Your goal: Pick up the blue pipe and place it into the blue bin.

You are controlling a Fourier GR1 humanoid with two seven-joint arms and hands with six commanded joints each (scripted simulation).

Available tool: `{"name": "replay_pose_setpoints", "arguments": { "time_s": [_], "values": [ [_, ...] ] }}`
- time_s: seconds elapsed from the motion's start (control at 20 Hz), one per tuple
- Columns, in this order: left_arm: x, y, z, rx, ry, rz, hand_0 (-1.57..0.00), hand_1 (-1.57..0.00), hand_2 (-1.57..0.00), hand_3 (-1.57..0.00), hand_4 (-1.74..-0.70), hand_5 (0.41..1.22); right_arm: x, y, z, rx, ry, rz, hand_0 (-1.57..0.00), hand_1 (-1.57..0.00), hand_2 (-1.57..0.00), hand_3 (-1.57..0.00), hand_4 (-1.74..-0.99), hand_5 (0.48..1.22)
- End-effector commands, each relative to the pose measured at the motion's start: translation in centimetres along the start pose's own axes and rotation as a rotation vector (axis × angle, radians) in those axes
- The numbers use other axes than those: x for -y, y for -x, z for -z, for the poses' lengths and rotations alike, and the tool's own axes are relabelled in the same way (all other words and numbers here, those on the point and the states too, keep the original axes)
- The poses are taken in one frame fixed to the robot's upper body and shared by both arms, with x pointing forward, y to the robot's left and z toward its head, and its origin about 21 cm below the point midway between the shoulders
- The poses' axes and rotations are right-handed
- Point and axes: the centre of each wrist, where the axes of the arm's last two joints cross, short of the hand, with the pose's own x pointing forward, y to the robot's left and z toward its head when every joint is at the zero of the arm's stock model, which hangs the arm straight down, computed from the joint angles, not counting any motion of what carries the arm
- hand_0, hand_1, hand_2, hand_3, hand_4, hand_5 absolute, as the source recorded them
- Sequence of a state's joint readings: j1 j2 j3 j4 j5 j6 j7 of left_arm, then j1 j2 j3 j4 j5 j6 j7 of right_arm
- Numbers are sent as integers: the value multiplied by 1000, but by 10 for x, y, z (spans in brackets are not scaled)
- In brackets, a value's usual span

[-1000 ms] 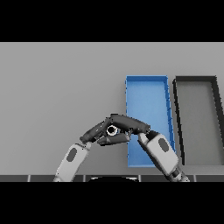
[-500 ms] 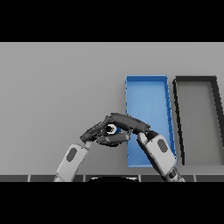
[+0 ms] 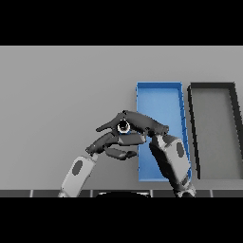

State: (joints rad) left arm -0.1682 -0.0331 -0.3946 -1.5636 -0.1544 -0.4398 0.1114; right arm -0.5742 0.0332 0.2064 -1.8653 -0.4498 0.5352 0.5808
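The small blue pipe (image 3: 123, 127) shows only its round open end, just left of the long, shallow rectangular blue bin (image 3: 181, 114) lying open.

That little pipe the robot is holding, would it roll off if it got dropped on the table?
Probably. The pipe shows a round open end, so it may roll on the flat table. It looks rigid, not floppy. Being small inside the right hand, it is likely light, and could slip from a loose pinch.

View: one only, from the robot's head.
Direction: looks down and forward on the grey table (image 3: 57, 85).
Distance: near, both forearms enter from the lower edge.
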Motion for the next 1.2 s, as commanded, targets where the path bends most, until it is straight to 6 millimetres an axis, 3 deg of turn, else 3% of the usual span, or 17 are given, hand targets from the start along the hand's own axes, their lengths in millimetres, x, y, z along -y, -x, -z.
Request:
{"name": "replay_pose_setpoints", "arguments": {
  "time_s": [0.0, 0.3, 0.5, 0.65, 0.75, 1.15],
  "values": [
    [1, 0, 1, -4, -3, 10, -6, -5, -5, -4, -971, 485, 6, -11, 2, 6, 15, 10, -1571, -1571, -1571, -1571, -1494, 1221],
    [0, -3, -1, 5, -2, 22, -1, -1, -1, 0, -949, 471, 54, -74, 15, 146, 165, 28, -1571, -1571, -1571, -1571, -1497, 1221],
    [0, -3, -7, 16, -12, 17, 0, 0, 0, 0, -951, 468, 92, -81, 0, 111, 329, -53, -1571, -1571, -1571, -1571, -1498, 1221],
    [-4, -5, -12, 1, -20, 18, 1, 1, 1, 1, -951, 474, 113, -71, -17, 29, 464, -63, -1571, -1571, -1571, -1571, -1499, 1221],
    [-6, -6, -11, -3, -22, 25, 1, 1, 1, 1, -950, 472, 125, -53, -33, -55, 537, -67, -1571, -1571, -1571, -1571, -1499, 1221],
    [-6, -2, -8, 10, -32, 41, 1, 1, 1, 1, -931, 460, 126, 6, -81, -357, 709, -26, -1571, -1571, -1571, -1571, -1500, 1221]
  ]
}}
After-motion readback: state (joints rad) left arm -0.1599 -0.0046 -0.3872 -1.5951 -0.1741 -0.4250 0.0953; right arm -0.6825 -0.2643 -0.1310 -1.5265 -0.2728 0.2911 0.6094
